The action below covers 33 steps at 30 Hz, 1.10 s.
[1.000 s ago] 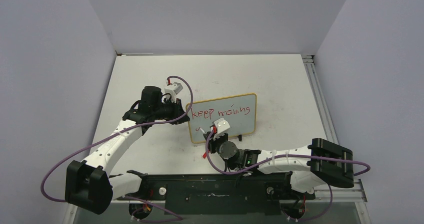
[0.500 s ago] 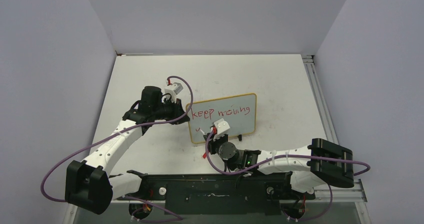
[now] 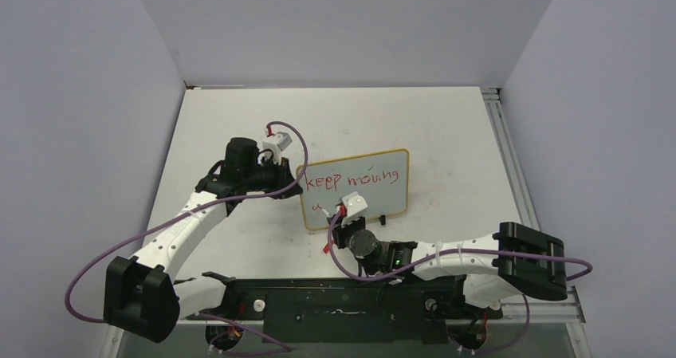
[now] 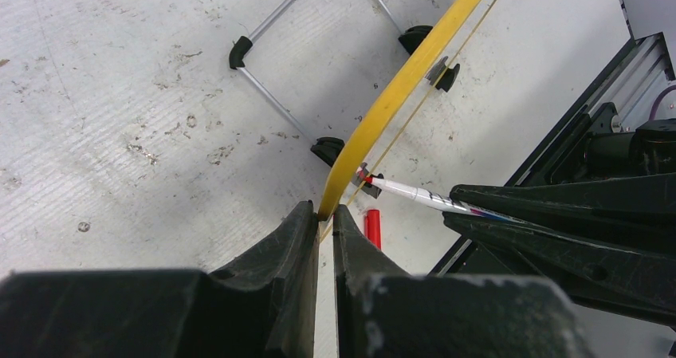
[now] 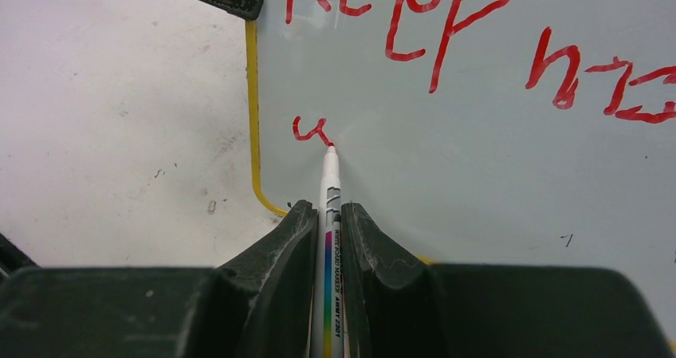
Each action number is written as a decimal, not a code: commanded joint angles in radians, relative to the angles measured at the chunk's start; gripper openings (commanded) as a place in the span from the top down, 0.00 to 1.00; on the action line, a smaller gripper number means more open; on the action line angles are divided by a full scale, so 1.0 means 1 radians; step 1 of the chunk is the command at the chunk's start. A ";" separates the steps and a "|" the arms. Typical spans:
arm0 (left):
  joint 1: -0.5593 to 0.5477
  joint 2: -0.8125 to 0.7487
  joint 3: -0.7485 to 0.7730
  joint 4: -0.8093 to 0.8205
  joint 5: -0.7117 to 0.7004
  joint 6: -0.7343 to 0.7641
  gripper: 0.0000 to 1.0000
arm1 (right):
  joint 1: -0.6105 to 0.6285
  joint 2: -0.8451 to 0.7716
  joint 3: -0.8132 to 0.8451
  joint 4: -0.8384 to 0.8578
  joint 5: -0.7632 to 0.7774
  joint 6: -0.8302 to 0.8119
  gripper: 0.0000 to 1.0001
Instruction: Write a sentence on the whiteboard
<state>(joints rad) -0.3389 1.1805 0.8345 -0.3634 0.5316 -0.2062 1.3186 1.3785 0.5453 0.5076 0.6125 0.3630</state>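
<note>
The whiteboard (image 3: 375,190) stands upright mid-table, pale face, yellow frame (image 4: 406,79). Its red sentence (image 3: 351,179) reads "keep moving" on the top line, with a small red "u" (image 5: 309,129) below it at the left. My left gripper (image 4: 325,214) is shut on the board's left frame edge. My right gripper (image 5: 327,214) is shut on a white marker (image 5: 330,184); its red tip touches the board at the end of the "u". The marker also shows in the left wrist view (image 4: 414,194).
A red marker cap (image 4: 372,226) lies on the table beside the board's near corner. The board's wire stand with black feet (image 4: 239,51) rests behind it. A black rail (image 3: 343,302) runs along the near edge. An aluminium rail (image 3: 510,159) borders the right side.
The right gripper has shifted slightly down with the marker, and a small red "u" has appeared at the start of the second line. The left arm has not moved.
</note>
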 commanded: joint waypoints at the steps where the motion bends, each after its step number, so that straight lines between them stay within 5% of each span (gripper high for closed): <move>1: -0.005 -0.002 0.011 0.034 0.022 -0.019 1.00 | 0.022 -0.070 -0.005 0.023 0.013 -0.022 0.95; 33: -0.005 -0.005 0.009 0.034 0.021 -0.019 1.00 | 0.012 -0.012 0.047 0.072 0.060 -0.072 0.95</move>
<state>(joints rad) -0.3389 1.1805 0.8345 -0.3634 0.5316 -0.2062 1.3411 1.3449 0.5514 0.5220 0.6804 0.2981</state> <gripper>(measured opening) 0.082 0.158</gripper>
